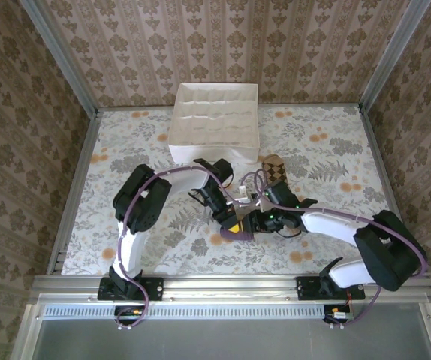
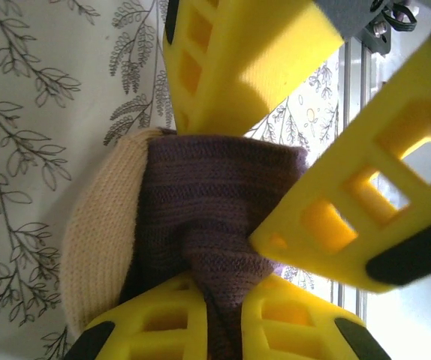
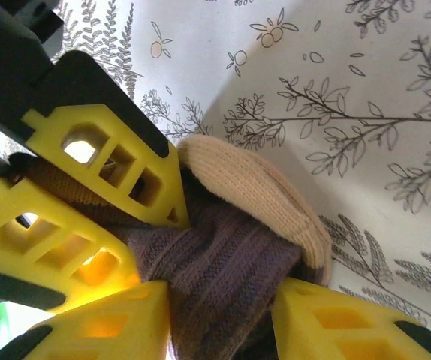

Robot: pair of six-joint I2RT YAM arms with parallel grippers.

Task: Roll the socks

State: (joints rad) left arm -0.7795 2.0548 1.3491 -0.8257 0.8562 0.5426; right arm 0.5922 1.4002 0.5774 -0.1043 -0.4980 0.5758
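Seen from above, both arms bend inward so that their pincers meet just below the middle of the frame, over a floral-printed surface (image 1: 140, 135). The left pincer (image 2: 221, 304) is clenched on the purple sock (image 2: 215, 195). In its wrist view you see its two yellow fingers (image 2: 163, 322) at the bottom edge, almost together, with a fold of dark ribbed fabric squeezed between them. The sock is bunched into a lump at the centre of that view, and its cream cuff (image 2: 99, 232) bulges to the left against the surface.

The right pincer (image 3: 223, 311) straddles the same lump from the opposite side. In its own wrist view its fingers stand apart at the bottom edge, each against the fabric. You cannot tell whether they press or merely touch.

In the overhead view the checked sock (image 1: 273, 168) lies flat, up and right of the pincers and apart from them. It is near the lower right corner of a white box (image 1: 214, 146) divided into compartments.
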